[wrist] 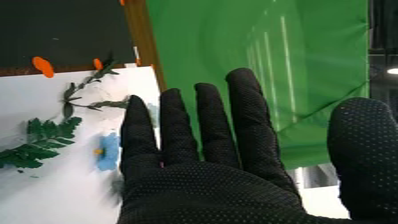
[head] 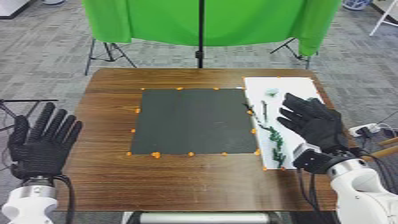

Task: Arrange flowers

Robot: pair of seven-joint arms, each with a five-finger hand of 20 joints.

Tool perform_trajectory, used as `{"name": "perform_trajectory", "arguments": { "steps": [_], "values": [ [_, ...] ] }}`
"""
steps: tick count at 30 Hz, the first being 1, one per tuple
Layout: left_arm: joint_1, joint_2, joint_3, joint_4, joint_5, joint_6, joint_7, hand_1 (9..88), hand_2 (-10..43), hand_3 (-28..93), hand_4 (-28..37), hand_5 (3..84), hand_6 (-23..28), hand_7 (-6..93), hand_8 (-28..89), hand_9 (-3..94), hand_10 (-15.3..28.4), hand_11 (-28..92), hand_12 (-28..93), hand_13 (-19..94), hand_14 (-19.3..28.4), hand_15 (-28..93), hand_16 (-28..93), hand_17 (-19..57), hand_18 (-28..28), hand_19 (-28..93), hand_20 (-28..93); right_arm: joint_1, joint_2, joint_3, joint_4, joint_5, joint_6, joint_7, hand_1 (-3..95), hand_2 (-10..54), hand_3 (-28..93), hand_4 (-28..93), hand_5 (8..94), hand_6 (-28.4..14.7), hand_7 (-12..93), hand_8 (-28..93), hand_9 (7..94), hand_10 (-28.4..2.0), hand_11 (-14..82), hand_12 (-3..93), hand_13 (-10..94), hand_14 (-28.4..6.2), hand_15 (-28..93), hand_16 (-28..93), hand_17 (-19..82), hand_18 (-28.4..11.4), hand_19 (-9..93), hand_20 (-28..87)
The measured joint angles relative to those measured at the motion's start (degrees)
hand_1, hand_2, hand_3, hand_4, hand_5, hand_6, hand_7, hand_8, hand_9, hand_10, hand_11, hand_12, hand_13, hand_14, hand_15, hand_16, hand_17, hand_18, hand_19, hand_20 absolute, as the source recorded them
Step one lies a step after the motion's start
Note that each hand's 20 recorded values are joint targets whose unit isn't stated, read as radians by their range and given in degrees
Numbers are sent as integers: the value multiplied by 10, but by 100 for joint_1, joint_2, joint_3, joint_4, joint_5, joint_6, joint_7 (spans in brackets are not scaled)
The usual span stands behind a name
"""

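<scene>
One black-gloved left hand [head: 40, 155]: released — fingers straight
Black-gloved right hand [head: 313, 122]: released, over white rectangular sheet [head: 289, 83]
Blue-petalled flower [wrist: 109, 152]: on that sheet — near a feathery green sprig [wrist: 37, 146]

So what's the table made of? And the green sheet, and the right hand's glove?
The table looks like smooth wood: it's brown with darker streaks. The green sheet seems to be smooth cloth, as it hangs in folds. The black glove on the right hand looks like matte fabric with tiny pale dots, maybe rubbery ones for grip.
</scene>
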Motion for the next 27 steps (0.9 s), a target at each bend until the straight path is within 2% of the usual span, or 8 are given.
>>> {"name": "perform_trajectory", "arguments": {
  "steps": [8,10,13,16,18,20,23,27],
  "values": [
    [-7,0,0,4,15,7,-1,190,169,691,-283,350,66,43,-79,248,120,78,65,180,100,20,-10,-43,96,228,103,5,16,2,0,-31,-40,6,61,150,846,-274,451,-18,93,-101,374,-99,36,89,292,-111,96,100,124,-122,184,170],
    [-11,4,0,4,18,7,-2,190,166,699,-283,354,68,44,-79,250,119,78,65,186,101,23,-9,-43,97,231,104,6,19,4,-1,-37,-43,15,80,139,839,-273,449,-20,95,-100,375,-108,37,96,325,-131,116,124,121,-139,241,188],
    [-17,4,-1,5,26,7,-5,193,163,706,-283,356,70,44,-79,259,121,81,67,202,102,31,-7,-43,99,238,106,11,22,9,-18,-114,-40,82,132,94,834,-266,459,-38,106,-103,398,-145,46,110,390,-150,135,176,119,-162,345,202],
    [-21,4,-7,6,36,6,-12,197,160,710,-283,363,73,44,-78,267,124,85,69,219,110,40,-4,-42,102,241,107,10,84,-87,-146,-694,156,347,185,40,844,-268,475,-46,115,-109,411,-154,55,112,420,-143,149,204,123,-168,393,199],
    [-21,4,-11,6,38,6,-15,199,159,711,-283,367,74,45,-77,271,126,86,71,226,115,52,0,-41,103,242,107,-7,189,-273,-218,-1469,450,447,217,7,837,-263,495,-46,121,-114,455,-154,82,118,467,-131,258,216,136,-173,470,208],
    [-21,4,-17,6,38,6,-15,196,158,716,-283,374,75,48,-76,275,126,89,73,228,116,59,0,-41,103,244,108,-46,313,-468,-231,-2308,720,415,235,-26,831,-263,517,-51,121,-114,517,-154,161,156,496,-129,448,217,145,-180,541,219],
    [-20,4,-18,6,36,13,-16,198,159,715,-283,391,81,62,-74,302,133,111,86,243,122,85,5,-41,105,250,110,-101,470,-677,-206,-3175,993,381,267,-85,821,-272,564,-49,139,-118,575,-167,464,264,518,-142,724,264,186,-194,655,277],
    [-20,1,-14,6,29,32,-20,199,160,716,-283,407,86,69,-76,330,141,133,98,261,125,119,3,-44,110,263,114,-38,639,-989,-70,-3952,1155,783,292,-95,786,-282,598,-45,137,-115,598,-163,573,330,555,-148,801,333,221,-213,728,336]
  ]
}}
